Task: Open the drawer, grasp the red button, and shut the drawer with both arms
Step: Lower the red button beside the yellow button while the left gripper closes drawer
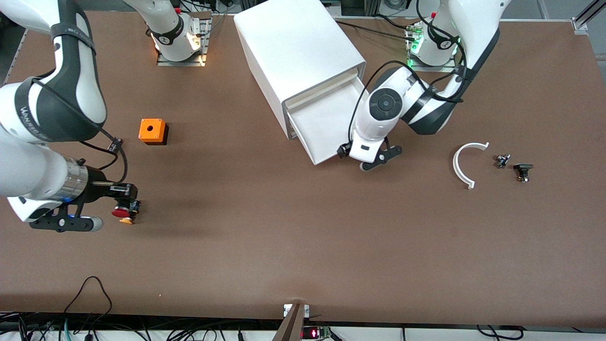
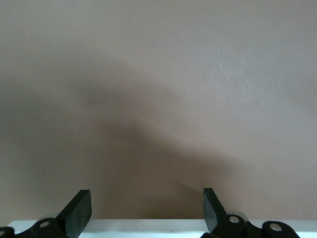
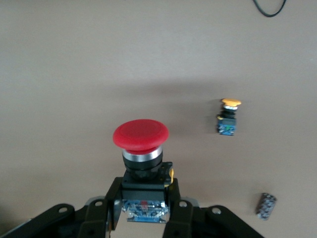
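The white cabinet (image 1: 296, 52) stands at the table's middle, with one drawer (image 1: 326, 121) pulled out toward the front camera. My left gripper (image 1: 352, 152) is at the drawer's front edge. In the left wrist view it (image 2: 147, 210) is open, with the white edge (image 2: 148, 227) between its fingers (image 2: 79, 213). My right gripper (image 1: 124, 201) is shut on the black body of the red-capped button (image 1: 122, 212), over the table at the right arm's end. The right wrist view shows the gripper (image 3: 142, 198) holding the button (image 3: 141, 136) cap-outward.
An orange-capped button (image 3: 228, 116) lies on the table beside the held one, and shows in the front view (image 1: 127, 220). An orange cube with a hole (image 1: 153, 131) sits farther back. A white curved piece (image 1: 466, 163) and two small parts (image 1: 502, 160) (image 1: 522, 171) lie toward the left arm's end.
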Controlling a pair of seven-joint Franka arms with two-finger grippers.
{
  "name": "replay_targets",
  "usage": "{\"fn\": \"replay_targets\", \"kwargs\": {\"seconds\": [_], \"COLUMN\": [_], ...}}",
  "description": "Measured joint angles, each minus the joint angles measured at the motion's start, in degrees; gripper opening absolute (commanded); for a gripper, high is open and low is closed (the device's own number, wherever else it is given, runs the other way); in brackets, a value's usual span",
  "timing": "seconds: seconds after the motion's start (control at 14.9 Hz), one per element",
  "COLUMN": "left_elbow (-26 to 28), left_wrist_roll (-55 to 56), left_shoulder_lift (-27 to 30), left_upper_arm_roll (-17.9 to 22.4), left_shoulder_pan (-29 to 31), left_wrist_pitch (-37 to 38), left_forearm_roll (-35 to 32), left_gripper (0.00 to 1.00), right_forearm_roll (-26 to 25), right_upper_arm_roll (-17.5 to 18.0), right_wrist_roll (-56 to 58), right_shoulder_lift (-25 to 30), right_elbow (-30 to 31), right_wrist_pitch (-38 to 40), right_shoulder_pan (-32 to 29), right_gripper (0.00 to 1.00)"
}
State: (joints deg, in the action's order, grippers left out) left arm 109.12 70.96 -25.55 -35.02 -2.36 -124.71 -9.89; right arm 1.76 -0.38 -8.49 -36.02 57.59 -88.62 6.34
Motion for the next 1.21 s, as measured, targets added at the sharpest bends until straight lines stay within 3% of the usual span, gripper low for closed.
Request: {"fn": "replay_targets", "kwargs": {"seconds": [0.27, 0.67, 1.21], "left_elbow": [1.9, 4.6, 6.6], "left_wrist_roll": [3.1, 5.5, 7.4], "left_shoulder_lift": [0.4, 1.5, 1.8], "left_upper_arm_roll": [-3.1, -6.6, -10.7], "left_shoulder_pan": [0.0, 0.2, 0.1], "left_wrist_pitch": [0.0, 0.0, 0.0], "left_forearm_roll": [0.0, 0.0, 0.0], "left_gripper": [0.99, 0.99, 0.99], "right_forearm_roll": [0.0, 0.0, 0.0], "right_upper_arm_roll": [-1.6, -2.1, -2.2], "right_wrist_roll": [4.2, 7.7, 8.4], "right_shoulder_lift": [2.6, 10.9, 5.5], "right_elbow": [7.1, 29.0, 34.8], "right_wrist_pitch": [-6.5, -24.7, -31.1], "right_shoulder_pan": [-0.3, -0.7, -2.8], "right_gripper": [0.00, 0.00, 0.00]}}
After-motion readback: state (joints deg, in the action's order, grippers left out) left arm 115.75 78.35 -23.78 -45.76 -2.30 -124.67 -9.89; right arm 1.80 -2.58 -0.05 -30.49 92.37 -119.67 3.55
